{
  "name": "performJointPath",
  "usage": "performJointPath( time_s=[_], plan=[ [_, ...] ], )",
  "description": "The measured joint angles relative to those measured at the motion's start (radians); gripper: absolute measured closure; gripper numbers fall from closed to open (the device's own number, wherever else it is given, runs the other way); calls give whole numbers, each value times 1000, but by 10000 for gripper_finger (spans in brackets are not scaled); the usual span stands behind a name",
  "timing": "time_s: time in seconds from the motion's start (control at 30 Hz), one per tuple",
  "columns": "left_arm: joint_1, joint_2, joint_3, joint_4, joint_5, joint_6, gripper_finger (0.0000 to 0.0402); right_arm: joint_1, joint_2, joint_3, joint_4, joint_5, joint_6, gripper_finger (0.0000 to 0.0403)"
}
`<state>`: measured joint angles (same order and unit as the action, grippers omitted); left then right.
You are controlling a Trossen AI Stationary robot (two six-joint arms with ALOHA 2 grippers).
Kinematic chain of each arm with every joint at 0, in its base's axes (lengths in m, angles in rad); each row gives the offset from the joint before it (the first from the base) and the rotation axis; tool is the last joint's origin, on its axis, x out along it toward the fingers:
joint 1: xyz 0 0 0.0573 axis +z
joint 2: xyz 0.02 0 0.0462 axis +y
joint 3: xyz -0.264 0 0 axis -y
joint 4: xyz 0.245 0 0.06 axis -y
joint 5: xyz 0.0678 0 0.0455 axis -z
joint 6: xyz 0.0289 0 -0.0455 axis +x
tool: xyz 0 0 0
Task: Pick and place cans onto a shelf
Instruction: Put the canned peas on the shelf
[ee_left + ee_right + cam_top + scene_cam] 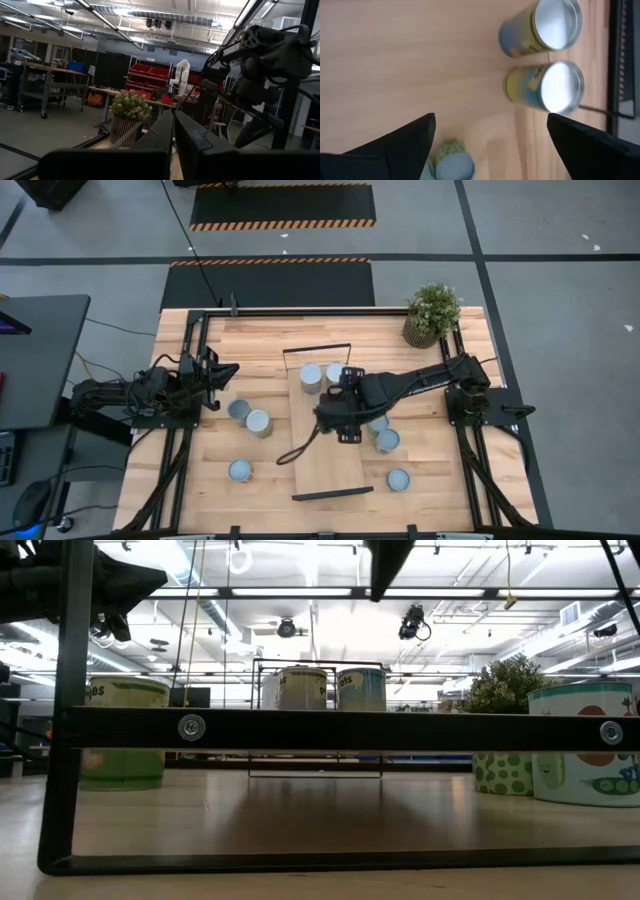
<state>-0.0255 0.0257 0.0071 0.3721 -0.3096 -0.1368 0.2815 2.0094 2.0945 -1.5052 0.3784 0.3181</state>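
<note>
The shelf is a long light-wood board with black end frames, lying mid-table. Two cans stand upright on its far end; they also show in the right wrist view and the low view. My right gripper hovers above the shelf's middle, open wide and empty, nearer than those two cans. Three cans stand on the table left of the shelf, three more to its right. My left gripper waits shut at the table's left side.
A potted plant stands at the table's far right corner. The shelf's near black end frame fills the front of the low view. A dark cable trails across the shelf's left edge. One can shows below my right gripper's fingers.
</note>
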Motion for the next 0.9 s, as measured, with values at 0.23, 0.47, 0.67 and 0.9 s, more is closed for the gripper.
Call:
performJointPath(
  time_s=[0.23, 0.47, 0.67, 0.9],
  plan=[
    [0, 0, 0, -10, 0, 23, 379, 38, -11, -7, -67, 119, 54, 12],
    [0, 0, 0, -19, 0, 27, 379, 42, -119, -217, 25, 129, 96, 25],
    [0, 0, 0, -18, 0, 28, 379, 42, -291, -501, 239, 128, 109, 34],
    [0, 0, 0, 9, 84, 78, 365, 36, -512, -818, 619, 128, 4, 34]
  ],
)
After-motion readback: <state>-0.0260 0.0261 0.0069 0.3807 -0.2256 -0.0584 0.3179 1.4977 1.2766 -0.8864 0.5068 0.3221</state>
